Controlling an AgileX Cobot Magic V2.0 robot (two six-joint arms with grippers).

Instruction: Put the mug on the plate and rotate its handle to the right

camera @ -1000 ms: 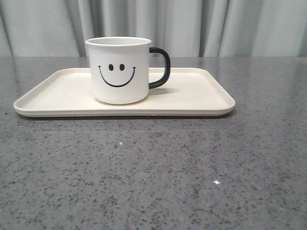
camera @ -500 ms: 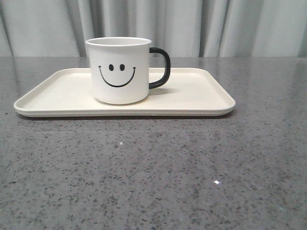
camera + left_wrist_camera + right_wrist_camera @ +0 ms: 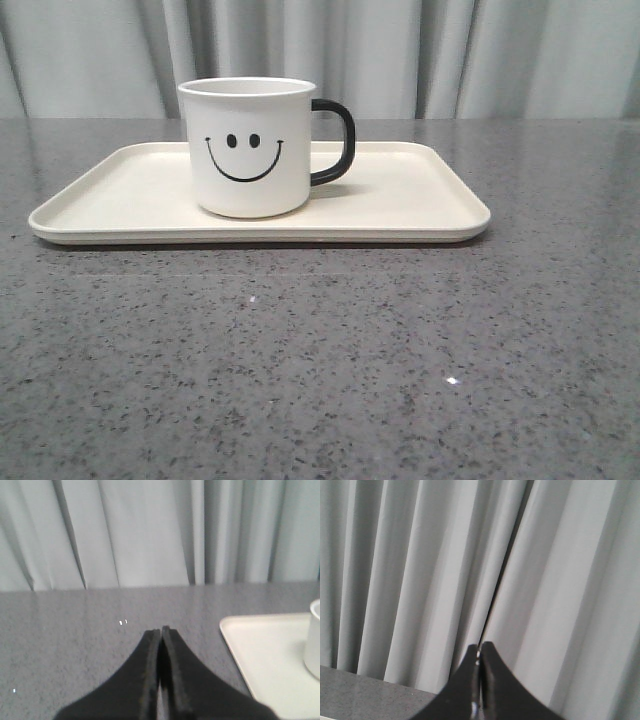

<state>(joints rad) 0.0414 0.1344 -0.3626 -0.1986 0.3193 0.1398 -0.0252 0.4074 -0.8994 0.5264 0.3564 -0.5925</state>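
The white mug with a black smiley face stands upright on the cream plate, left of its middle. Its black handle points to the right. No gripper shows in the front view. In the left wrist view my left gripper is shut and empty above the table, with the plate's corner and the mug's edge off to one side. In the right wrist view my right gripper is shut and empty, facing the curtain.
The grey speckled table stretches in front of the plate. A grey pleated curtain hangs behind the table.
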